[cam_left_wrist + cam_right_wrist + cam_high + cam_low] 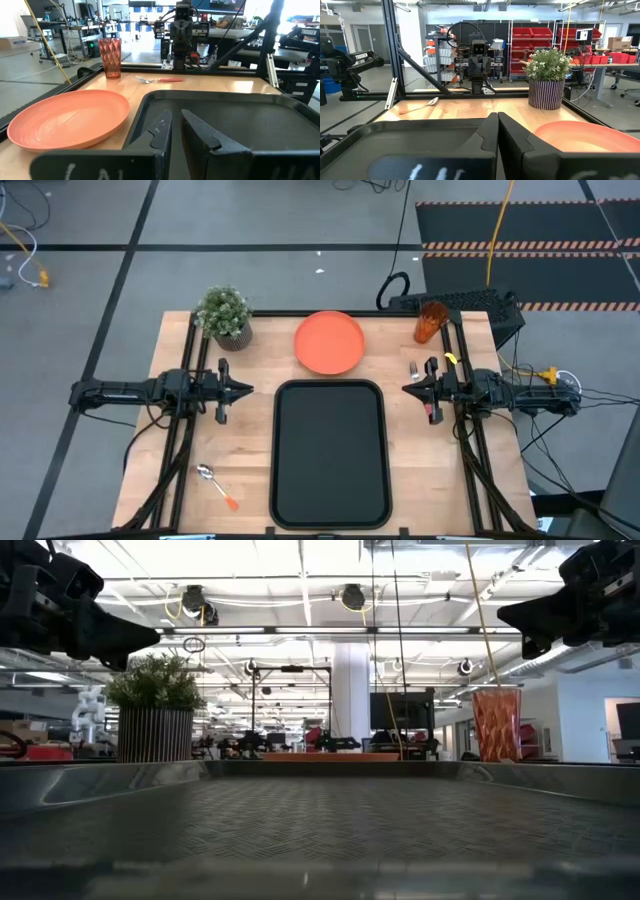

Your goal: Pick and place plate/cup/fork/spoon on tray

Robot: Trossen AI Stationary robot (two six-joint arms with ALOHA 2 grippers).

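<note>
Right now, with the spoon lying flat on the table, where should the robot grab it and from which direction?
Probably from straight above, closing across the orange handle near its middle. The spoon lies flat on the wood near the table's front left corner, left of the tray, so its sides are the only graspable faces. The handle is straight and narrow; the rounded bowl would likely slip. The left gripper is the nearer one.

floor (260, 220): grey, crossed by dark tape lines, a black mat with striped edges (520, 230) at the far right | counter (250, 440): pale wood | ceiling lights (300, 585): long bright strips | white pillar (350, 690) mid-room | red storage bins (540, 37) on shelving | workbenches (65, 35) at the sides
</note>
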